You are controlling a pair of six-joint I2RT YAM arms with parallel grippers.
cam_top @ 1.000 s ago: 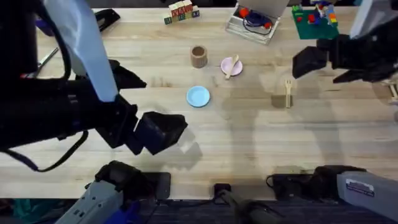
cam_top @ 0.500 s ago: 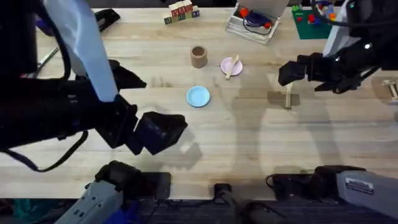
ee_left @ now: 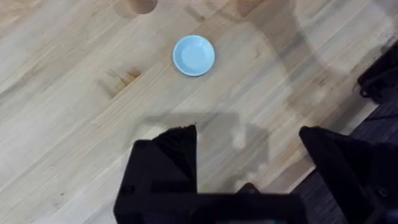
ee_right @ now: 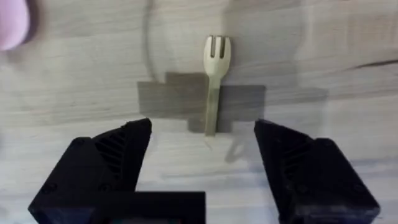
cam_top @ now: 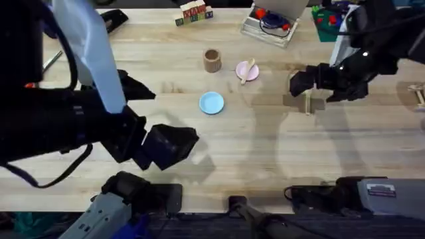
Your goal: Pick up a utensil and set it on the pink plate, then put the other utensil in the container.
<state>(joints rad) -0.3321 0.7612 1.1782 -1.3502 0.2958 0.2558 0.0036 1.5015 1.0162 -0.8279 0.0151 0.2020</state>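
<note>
Step in hand: the spoon (cam_top: 248, 70) already lay on the pink plate (cam_top: 242, 67), so, as I judged it, the 2nd part of the task was due, picking up the fork (ee_right: 213, 79).

Fork position: it lay flat on the bare surface (cam_top: 265, 146), on the right half, well apart from the plates and the cup.

Fork axis: in the right wrist view the handle ran straight away from the right gripper (ee_right: 203, 132), prongs at the far end, handle end nearest the jaws.

Right gripper: its jaws stood wide apart and held nothing; the fork's line fell about midway between them, just ahead of the tips. In the overhead view the right gripper (cam_top: 299, 84) hung just above the fork (cam_top: 307, 99).

Key relation: the fork's long axis lay across the line joining the 2 jaws, so closing would pinch the slim handle from both sides; the arm probably needed only to come down and a little forward.

Nearer arm: the right, clearly. The left gripper (ee_left: 249, 155) hung with jaws apart and empty over the left half, nearer the blue plate (ee_left: 193, 55).

Destination: the brown cup (cam_top: 212, 60) stood upright beside the pink plate, across from the fork.

Risk: a flat, thin handle could slip if the jaws closed too high.
</note>
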